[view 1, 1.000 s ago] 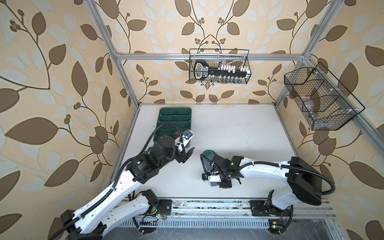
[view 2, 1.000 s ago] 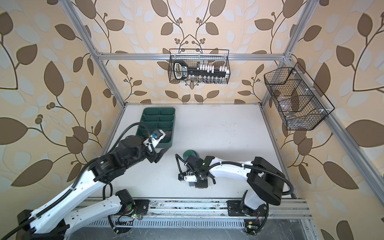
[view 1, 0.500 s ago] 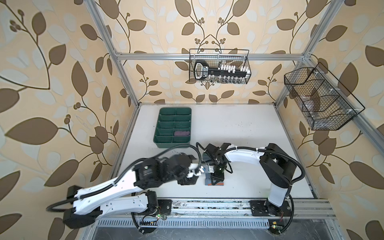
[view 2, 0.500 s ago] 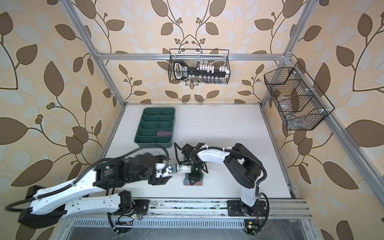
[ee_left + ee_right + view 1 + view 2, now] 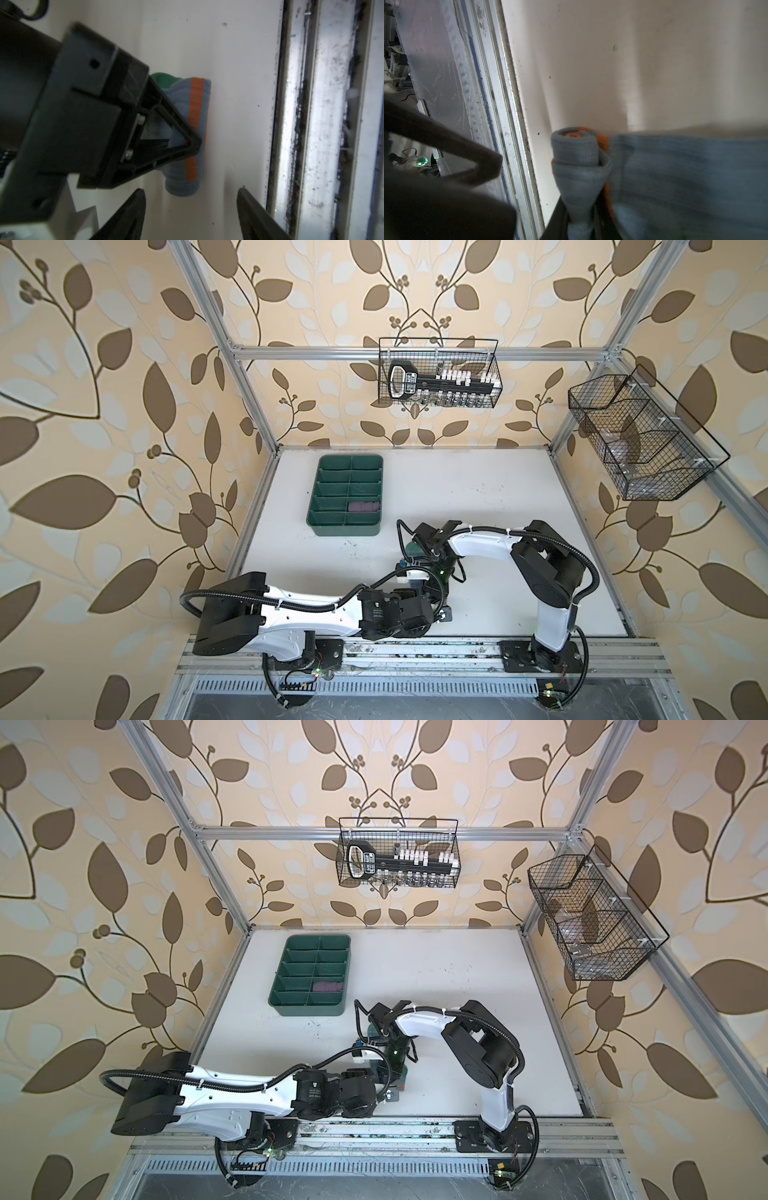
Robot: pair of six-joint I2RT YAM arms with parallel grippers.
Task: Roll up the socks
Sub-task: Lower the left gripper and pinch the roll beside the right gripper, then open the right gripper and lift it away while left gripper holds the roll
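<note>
The grey-blue sock [image 5: 195,124] with an orange stripe and green heel lies partly rolled near the table's front edge. Its rolled end [image 5: 577,158] faces the right wrist camera, and the flat part [image 5: 685,176] spreads beside it. My right gripper [image 5: 581,224] is part open around the roll. My left gripper [image 5: 190,189] is open, its fingertips [image 5: 244,193] on either side of the sock's near end without touching it. The purple sock [image 5: 365,506] sits in a compartment of the green tray [image 5: 316,506]. In both top views the two grippers crowd over the grey-blue sock, showing only its green heel [image 5: 412,549].
The metal rail [image 5: 322,124] runs along the table's front edge, close to the sock and the left gripper. Wire baskets hang on the back wall [image 5: 438,373] and the right wall [image 5: 640,435]. White tabletop [image 5: 478,489] lies behind the arms.
The left arm swung from the tray down to the front and now sits beside the grey-blue sock, jaws somewhat narrower. The right gripper stayed at the sock.
</note>
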